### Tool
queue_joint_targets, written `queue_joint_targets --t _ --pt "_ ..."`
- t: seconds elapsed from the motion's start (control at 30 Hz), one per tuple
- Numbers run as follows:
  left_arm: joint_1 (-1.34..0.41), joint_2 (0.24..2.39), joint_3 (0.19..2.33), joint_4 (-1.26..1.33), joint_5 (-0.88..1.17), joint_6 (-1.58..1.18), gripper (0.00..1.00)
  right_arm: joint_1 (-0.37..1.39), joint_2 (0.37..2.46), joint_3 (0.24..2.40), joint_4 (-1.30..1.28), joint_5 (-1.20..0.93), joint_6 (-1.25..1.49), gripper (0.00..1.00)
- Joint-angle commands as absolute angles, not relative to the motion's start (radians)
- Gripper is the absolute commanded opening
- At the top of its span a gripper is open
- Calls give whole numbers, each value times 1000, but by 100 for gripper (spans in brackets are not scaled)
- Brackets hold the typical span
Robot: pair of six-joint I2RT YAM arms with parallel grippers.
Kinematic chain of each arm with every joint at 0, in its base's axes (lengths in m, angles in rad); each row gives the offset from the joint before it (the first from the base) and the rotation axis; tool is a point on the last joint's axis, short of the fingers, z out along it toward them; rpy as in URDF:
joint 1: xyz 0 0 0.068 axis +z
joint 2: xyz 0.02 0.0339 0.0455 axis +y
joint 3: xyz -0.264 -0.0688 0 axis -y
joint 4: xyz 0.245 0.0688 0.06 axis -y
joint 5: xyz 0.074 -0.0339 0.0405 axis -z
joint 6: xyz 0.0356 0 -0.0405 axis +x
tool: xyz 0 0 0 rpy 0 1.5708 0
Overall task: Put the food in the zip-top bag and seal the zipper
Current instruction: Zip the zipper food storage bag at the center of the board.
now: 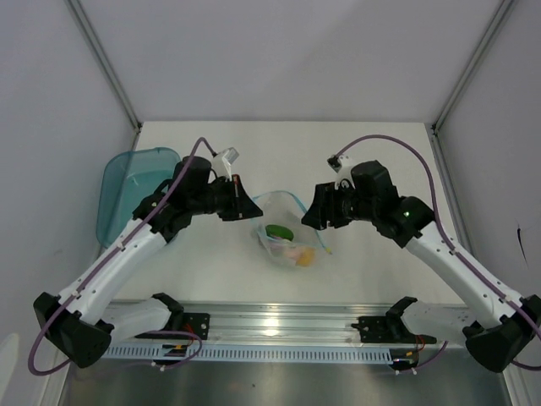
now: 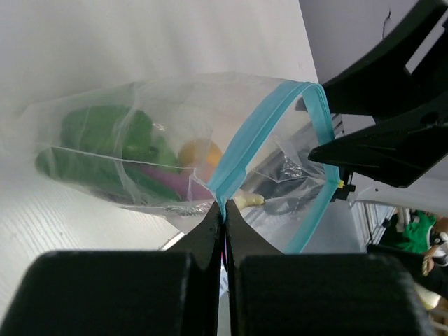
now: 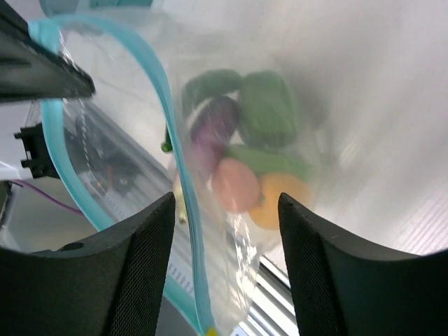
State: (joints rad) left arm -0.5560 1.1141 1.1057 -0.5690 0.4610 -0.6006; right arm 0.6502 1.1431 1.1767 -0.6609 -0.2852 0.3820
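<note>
left gripper (image 2: 224,218): one of two in my feeds. Its jaws are pressed together, pinching the zipper (image 2: 255,129) at a single spot.
right gripper (image 3: 225,201): jaws wide apart. One side of the blue strip runs through the gap, and I cannot tell whether either finger touches it.
zip-top bag (image 2: 189,105): one, clear, between the two grippers near the middle of the table (image 1: 380,152).
zipper: one light blue strip. Its two sides are spread into an open loop and meet at the left pinch and again at the yellow-tipped end.
food (image 1: 279,231): all inside the bag. I count six pieces: three green pieces (image 3: 269,108), one purple eggplant (image 3: 218,122), one pinkish piece (image 3: 234,185), one yellow-orange fruit (image 3: 283,199).
tub (image 1: 127,182): one, teal, at the table's left edge, well apart from the bag.
rail (image 1: 279,326): one, metal, along the near edge.
</note>
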Motion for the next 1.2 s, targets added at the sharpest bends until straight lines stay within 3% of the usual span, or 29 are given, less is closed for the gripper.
queue_joint_targets --t 0.0,0.23,0.47,0.93,1.0,1.07,1.1,1.17 --pt "-558 1043 1141 -606 367 -753 0 649 1048 1126 -655 -287 334 63" --pt "-555 1003 1108 -614 304 -845 1 664 907 1046 -638 -351 287 66" --pt "-555 1017 1135 -598 310 -882 1 791 894 1026 -663 -275 247 66" --pt "-531 1028 1105 -565 374 -836 1 838 1029 1026 -640 -35 203 47" --pt "-520 1023 1094 -543 400 -804 1 838 1031 1032 -635 -17 198 32" --pt "-511 1019 1075 -528 420 -772 1 838 1032 1048 -643 -8 198 7" --pt "-505 1008 1065 -509 422 -737 1 838 1031 1063 -646 -6 192 0" --pt "-502 988 1030 -483 425 -659 1 838 1028 1080 -649 -34 184 0"
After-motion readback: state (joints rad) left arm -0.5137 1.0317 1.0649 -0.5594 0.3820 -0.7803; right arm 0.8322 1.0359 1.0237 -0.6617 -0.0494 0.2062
